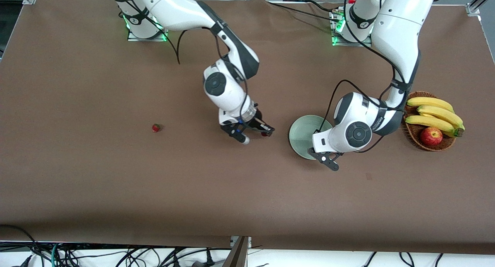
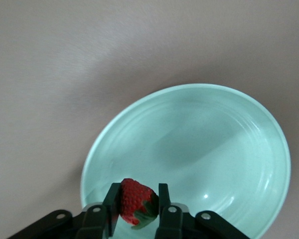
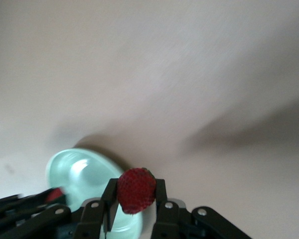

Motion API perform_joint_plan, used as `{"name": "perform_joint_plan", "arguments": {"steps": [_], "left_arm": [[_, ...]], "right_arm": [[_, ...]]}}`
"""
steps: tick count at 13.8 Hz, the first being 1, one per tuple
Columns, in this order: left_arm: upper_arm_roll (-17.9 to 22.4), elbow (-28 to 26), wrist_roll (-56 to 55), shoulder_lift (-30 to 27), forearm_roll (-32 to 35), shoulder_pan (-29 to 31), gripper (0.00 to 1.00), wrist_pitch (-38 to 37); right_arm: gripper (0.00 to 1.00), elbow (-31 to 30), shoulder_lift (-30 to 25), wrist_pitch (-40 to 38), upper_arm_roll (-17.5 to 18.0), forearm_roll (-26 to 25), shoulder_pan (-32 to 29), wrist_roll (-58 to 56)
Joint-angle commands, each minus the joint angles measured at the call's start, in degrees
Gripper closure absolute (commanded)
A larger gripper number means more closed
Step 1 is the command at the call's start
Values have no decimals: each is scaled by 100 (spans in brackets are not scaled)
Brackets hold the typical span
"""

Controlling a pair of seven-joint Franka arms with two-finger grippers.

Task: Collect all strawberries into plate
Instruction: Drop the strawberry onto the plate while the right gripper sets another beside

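1. The plate (image 1: 302,133) is round, shallow and pale green. It sits flat on the brown surface, near the left arm's end.
2. One small red strawberry (image 2: 134,201) hangs over the plate, pinched in the left pincer (image 2: 135,209).
3. A second strawberry (image 3: 136,190) is pinched in the right pincer (image 3: 134,201), over the surface beside the plate.
4. A third strawberry (image 1: 156,128) lies alone, toward the right arm's end.
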Motion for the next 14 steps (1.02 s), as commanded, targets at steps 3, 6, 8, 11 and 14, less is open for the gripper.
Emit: {"name": "perform_joint_plan", "arguments": {"steps": [3, 6, 8, 11, 14], "left_arm": [[-63, -122, 127, -228, 120, 16, 0, 13], [-63, -113, 135, -237, 120, 7, 0, 13], [-71, -96, 118, -237, 120, 7, 0, 13], [-106, -78, 65, -342, 120, -2, 0, -5], [-300, 176, -425, -396, 50, -45, 0, 39]], "right_arm": [[68, 345, 249, 140, -22, 28, 57, 233], [26, 39, 249, 79, -65, -471, 31, -249], [13, -50, 188, -296, -196, -570, 13, -609], [4, -51, -145, -1385, -679, -675, 4, -1346], [1, -51, -436, -2537, -1565, -658, -5, -2899]]}}
